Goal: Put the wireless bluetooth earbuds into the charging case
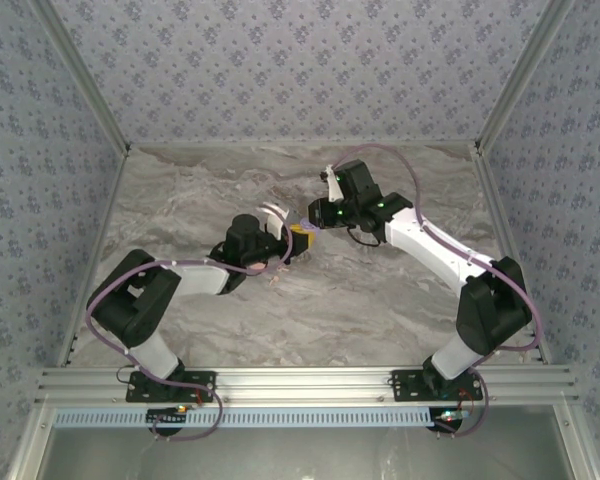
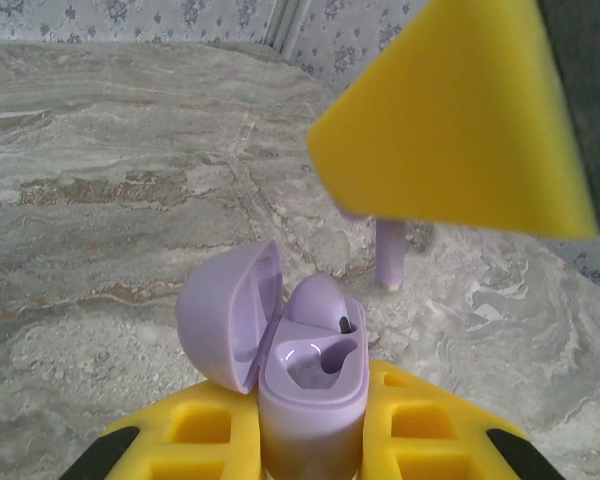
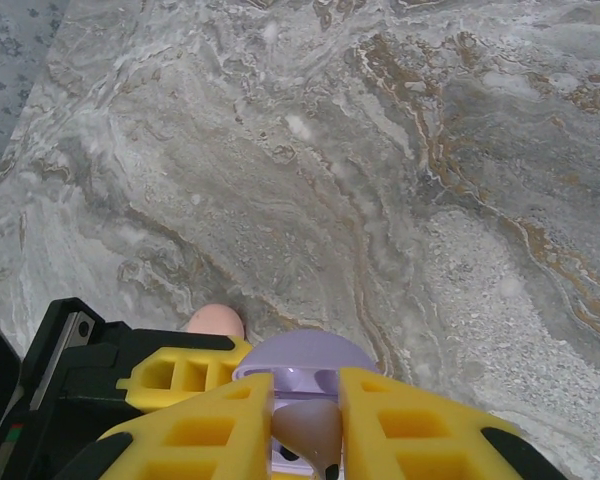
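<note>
My left gripper point(image 2: 313, 432) is shut on the lavender charging case point(image 2: 315, 375), which stands upright with its lid point(image 2: 225, 310) swung open to the left. One lavender earbud point(image 2: 315, 298) sits in the far slot; the near slot is hollow. Just above and beyond the case hangs a second lavender earbud point(image 2: 390, 255), its stem pointing down, pinched in my right gripper point(image 3: 307, 400). In the right wrist view that earbud point(image 3: 311, 432) shows between the yellow fingers, in front of the case's open lid point(image 3: 305, 352). In the top view both grippers point(image 1: 302, 236) meet at mid-table.
A pale pink rounded thing point(image 3: 213, 320) lies on the marble table point(image 3: 400, 180) just past the left gripper's yellow finger point(image 3: 180, 385). Patterned walls point(image 1: 300, 70) and metal rails point(image 1: 300, 380) close in the table on all sides.
</note>
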Motion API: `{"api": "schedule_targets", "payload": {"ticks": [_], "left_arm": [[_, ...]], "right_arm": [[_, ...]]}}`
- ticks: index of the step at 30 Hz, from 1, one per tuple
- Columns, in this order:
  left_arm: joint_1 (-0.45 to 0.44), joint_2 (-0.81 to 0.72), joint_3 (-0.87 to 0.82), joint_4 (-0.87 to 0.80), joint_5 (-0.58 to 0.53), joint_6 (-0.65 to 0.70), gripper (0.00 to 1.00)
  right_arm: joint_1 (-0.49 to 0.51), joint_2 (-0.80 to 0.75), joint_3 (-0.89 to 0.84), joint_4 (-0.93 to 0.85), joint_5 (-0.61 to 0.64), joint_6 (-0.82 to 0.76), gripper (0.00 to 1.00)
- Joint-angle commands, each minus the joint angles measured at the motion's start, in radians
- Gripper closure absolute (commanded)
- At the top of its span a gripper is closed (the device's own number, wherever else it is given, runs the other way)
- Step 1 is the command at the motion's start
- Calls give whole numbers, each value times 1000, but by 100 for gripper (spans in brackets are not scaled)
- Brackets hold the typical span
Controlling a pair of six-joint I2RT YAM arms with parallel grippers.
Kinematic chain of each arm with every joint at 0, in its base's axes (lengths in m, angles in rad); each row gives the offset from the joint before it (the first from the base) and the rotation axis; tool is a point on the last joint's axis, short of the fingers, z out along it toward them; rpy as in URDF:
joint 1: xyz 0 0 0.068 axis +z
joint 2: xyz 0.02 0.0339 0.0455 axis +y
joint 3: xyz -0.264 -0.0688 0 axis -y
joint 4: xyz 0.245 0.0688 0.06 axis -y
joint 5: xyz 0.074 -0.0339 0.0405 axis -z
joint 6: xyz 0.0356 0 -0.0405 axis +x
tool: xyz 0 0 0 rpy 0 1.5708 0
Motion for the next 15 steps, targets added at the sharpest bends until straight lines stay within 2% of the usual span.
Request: {"api": "schedule_targets", "payload": {"ticks": [1, 15], "left_arm": [[-7, 1, 40, 0, 25, -19, 88], [-8, -4, 54, -35, 31, -18, 88]], "right_arm": [[8, -21, 25, 18, -19, -23, 77], [20, -3, 48, 5, -16, -31, 77]]}}
